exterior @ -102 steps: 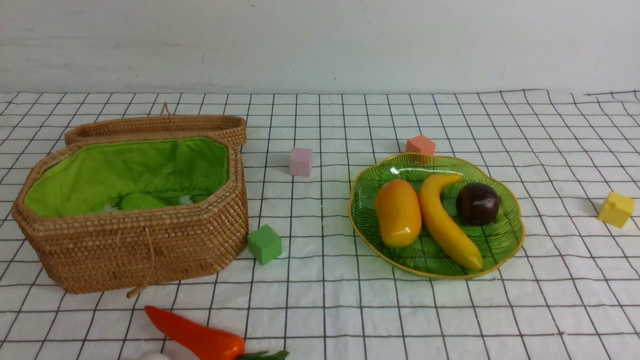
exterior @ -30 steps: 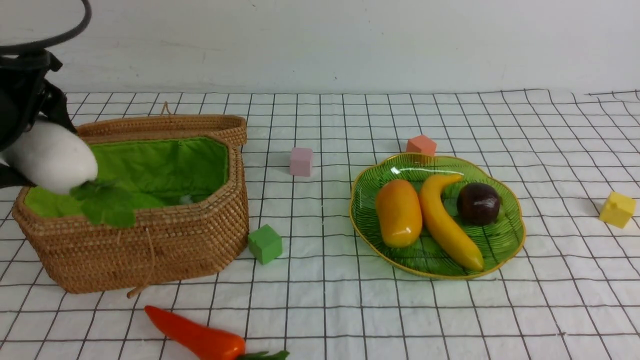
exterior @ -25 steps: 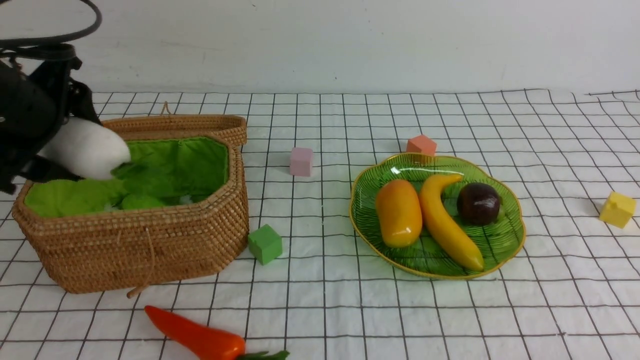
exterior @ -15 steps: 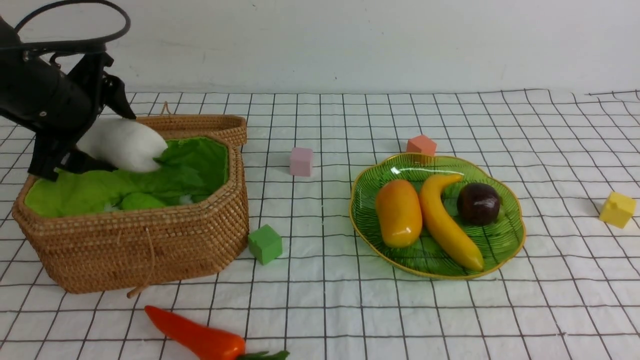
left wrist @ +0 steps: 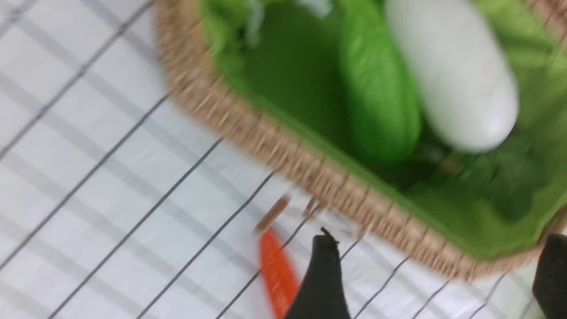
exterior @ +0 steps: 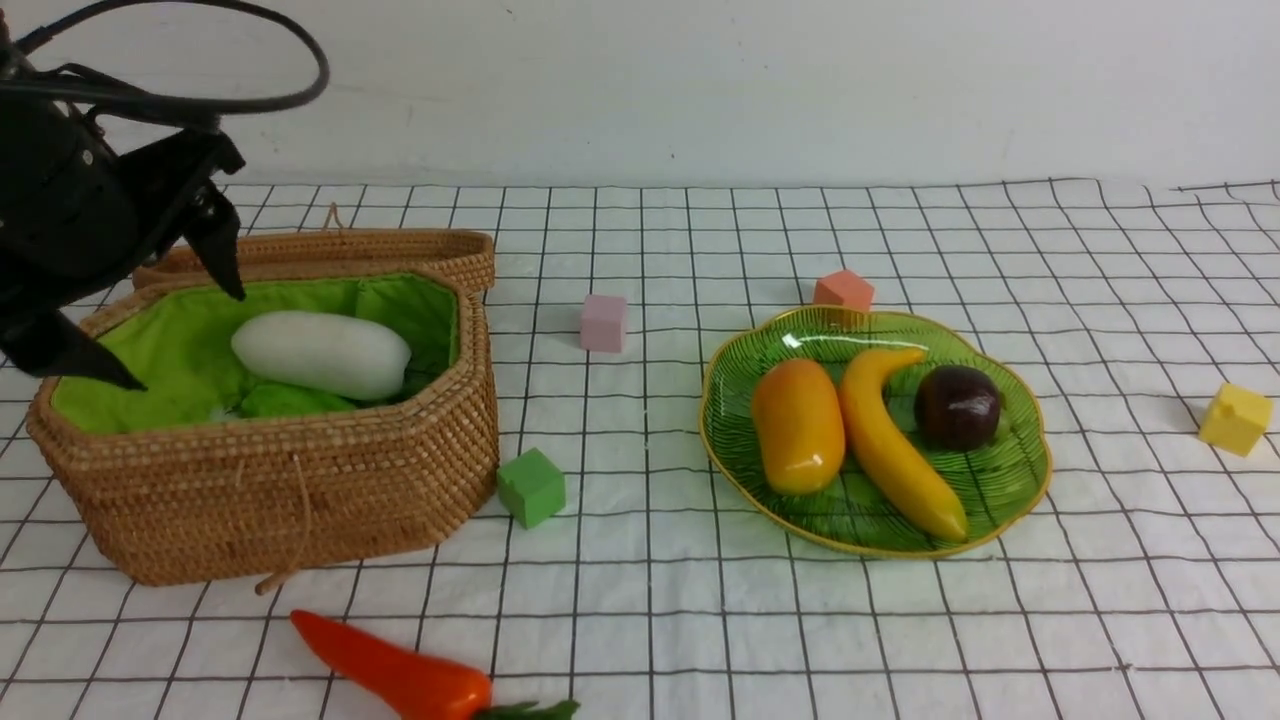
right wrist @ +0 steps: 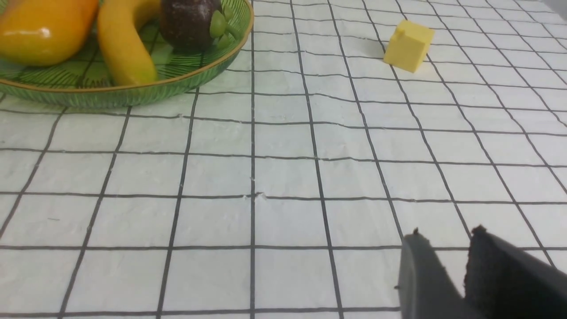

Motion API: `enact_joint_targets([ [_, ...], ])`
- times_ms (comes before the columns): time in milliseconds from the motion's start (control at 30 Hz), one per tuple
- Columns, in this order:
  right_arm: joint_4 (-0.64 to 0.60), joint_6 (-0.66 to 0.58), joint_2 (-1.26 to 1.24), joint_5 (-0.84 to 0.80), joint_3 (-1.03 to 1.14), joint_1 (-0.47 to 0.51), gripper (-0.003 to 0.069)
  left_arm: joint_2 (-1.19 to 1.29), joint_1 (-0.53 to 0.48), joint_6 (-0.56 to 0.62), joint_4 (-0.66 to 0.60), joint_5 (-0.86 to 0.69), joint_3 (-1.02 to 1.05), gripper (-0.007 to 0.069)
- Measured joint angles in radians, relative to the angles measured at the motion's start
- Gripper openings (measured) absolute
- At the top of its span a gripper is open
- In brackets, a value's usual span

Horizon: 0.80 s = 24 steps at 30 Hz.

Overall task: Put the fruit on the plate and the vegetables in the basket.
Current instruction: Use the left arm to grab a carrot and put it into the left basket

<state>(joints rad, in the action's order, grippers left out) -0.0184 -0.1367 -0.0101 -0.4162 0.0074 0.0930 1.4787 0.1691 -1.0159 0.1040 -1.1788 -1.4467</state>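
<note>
The left gripper (exterior: pixel 180 335) is hanging spread and empty over the basket (exterior: pixel 300 480), where the radish (exterior: pixel 320 355) is lying on the gourd (exterior: pixel 290 402). The right gripper (right wrist: pixel 443 252) is nearly pressed together, holding nothing. The mango (exterior: pixel 796 427), banana (exterior: pixel 893 448) and mangosteen (exterior: pixel 955 406) are sitting on the plate (exterior: pixel 1020 490); the pepper (exterior: pixel 395 675) is lying on the desk (exterior: pixel 700 620).

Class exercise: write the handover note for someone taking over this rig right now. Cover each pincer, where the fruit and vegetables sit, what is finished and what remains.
Left pincer: open, empty, above the basket's left end.
Right pincer: nearly shut, holding nothing, low over bare cloth.
Done: mango, banana and mangosteen on the plate. Radish and green gourd lie in the basket; leafy piece there too, blurred.
Left: red pepper on the cloth in front of the basket; likely a left-arm pick. Ignore the cubes.
</note>
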Motion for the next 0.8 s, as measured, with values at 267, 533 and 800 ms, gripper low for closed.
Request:
enact_joint_targets([
  [267,0.0,0.0,0.0,0.0,0.0,0.0,0.0191,-0.12,0.188,-0.275,0.03,0.017,0.183,0.0578],
  [533,0.0,0.0,0.0,0.0,0.0,0.0,0.0206,-0.008,0.194,-0.245,-0.212,0.265,0.392,0.0578],
  [800,0.0,0.0,0.0,0.0,0.0,0.0,0.0215,0.14,0.194,-0.212,-0.246,0.339,0.404,0.0554],
])
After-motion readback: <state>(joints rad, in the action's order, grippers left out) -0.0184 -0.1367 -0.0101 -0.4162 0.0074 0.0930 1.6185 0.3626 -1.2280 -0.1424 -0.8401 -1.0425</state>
